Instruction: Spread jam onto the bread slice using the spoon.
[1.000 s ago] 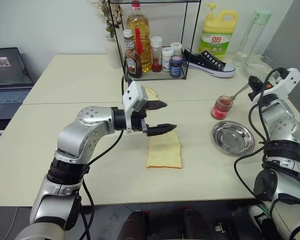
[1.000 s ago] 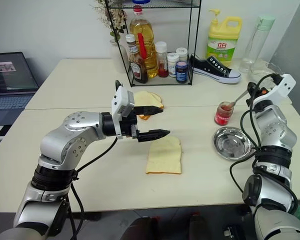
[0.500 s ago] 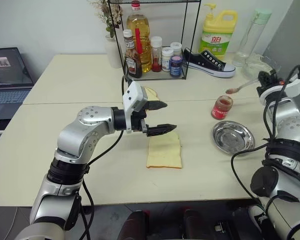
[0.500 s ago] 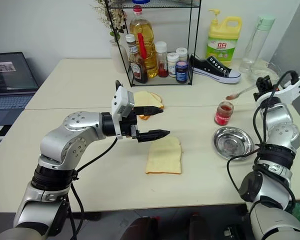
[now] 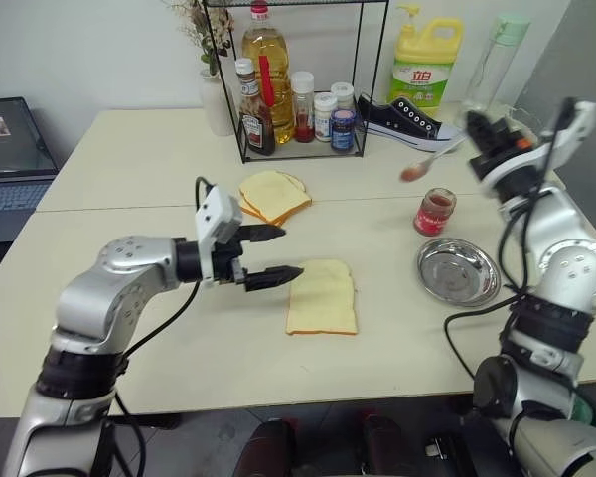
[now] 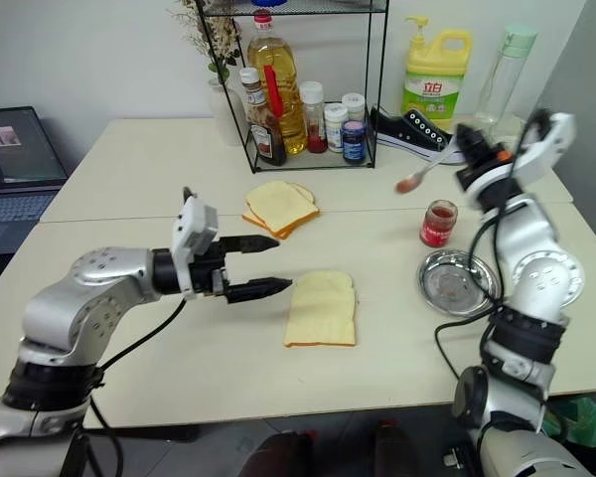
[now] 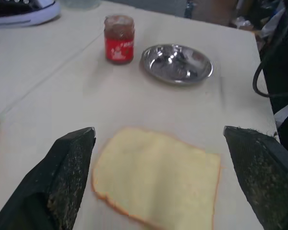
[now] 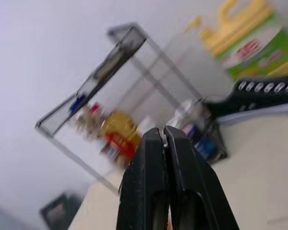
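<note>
Spoon (image 5: pixel 424 164) now out of jar (image 5: pixel 435 211), red-tipped, carried by right gripper (image 5: pixel 474 137) leftward above worktop. Left gripper (image 5: pixel 276 253) drawn back, off bread slice (image 5: pixel 322 297).

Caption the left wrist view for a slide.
Open left gripper hovering over the bread slice, with the jam jar and steel plate beyond.

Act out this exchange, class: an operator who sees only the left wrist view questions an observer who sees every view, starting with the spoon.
Operator: I see bread, jar and plate. Where is the spoon?
Observer: The right gripper is shut on the spoon, holding it in the air, out of the jam jar. Its bowl looks reddish.
Operator: Is there any other bread on the table?
Observer: A stack of slices lies between the bread slice and the wire rack.
</note>
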Motion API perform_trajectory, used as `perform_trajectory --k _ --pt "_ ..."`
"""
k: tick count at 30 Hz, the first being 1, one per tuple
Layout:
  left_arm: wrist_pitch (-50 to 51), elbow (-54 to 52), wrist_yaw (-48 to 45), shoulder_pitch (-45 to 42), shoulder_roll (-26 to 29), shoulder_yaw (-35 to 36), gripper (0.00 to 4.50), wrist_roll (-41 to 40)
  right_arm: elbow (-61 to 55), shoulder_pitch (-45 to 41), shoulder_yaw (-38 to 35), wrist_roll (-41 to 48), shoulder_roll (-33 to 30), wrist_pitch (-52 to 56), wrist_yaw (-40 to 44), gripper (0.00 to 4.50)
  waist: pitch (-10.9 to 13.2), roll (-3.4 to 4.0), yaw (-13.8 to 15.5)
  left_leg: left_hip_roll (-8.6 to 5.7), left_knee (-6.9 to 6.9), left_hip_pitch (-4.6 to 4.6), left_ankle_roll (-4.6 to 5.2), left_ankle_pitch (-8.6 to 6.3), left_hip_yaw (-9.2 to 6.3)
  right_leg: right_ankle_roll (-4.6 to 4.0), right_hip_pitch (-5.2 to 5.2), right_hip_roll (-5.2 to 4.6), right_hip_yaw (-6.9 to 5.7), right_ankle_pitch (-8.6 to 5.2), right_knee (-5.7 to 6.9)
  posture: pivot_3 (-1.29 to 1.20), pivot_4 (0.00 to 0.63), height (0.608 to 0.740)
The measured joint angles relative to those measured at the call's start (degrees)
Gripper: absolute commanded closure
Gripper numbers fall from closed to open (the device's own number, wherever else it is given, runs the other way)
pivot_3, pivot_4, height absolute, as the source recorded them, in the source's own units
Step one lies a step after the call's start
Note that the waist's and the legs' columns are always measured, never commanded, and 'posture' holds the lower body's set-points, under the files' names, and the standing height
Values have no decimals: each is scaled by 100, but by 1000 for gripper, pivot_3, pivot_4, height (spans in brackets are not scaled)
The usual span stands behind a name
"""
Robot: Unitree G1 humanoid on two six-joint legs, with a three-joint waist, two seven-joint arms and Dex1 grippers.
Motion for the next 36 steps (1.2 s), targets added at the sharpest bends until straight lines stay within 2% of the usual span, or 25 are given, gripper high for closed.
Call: perform_trajectory --k 4,6,11,18,22,30,36 --pt "43 -304 2 771 267 390 0 -110 -498 260 631 11 204 127 46 4479 1 -1 22 -2 2 -6 0 0 0 0 -4 -2 -1 0 -4 0 150 740" --pt "159 -729 70 1453 354 716 0 -280 -792 559 1041 -124 191 131 243 4479 1 -1 27 -4 2 -7 0 -1 -2 0 -2 -16 -1 0 -9 0 150 740" --pt "191 -1287 470 2199 179 890 0 -372 -1088 1130 2034 -678 12 99 912 4479 3 -4 43 -4 5 -6 0 -1 -6 -8 -2 -19 -6 5 -4 0 150 740" --pt "85 -1659 812 2698 59 931 0 -387 -1340 1399 3436 -2238 -588 -857 2123 4479 3 -4 31 -2 4 -5 0 -1 -7 -11 -5 -4 -7 7 -5 0 150 740" --pt "63 -1669 910 2878 42 931 0 -387 -1295 1510 3996 -3120 -816 -1636 2734 4479 3 -5 35 -2 4 -5 0 -1 -8 -11 -4 -4 -9 7 -6 0 150 740" --pt "-48 -1674 1044 2872 29 928 0 -387 -739 1632 4356 -4129 -836 -2820 3485 4479 2 -6 37 -2 5 -3 -1 -1 -8 -11 -2 -4 -8 7 -6 0 150 740" --pt "-50 -1760 1115 2870 29 918 0 -392 -452 1805 4502 -4434 -773 -3283 3839 4479 3 -7 36 -2 5 -3 -2 -1 -11 -11 -2 -5 -9 7 -6 0 150 740"
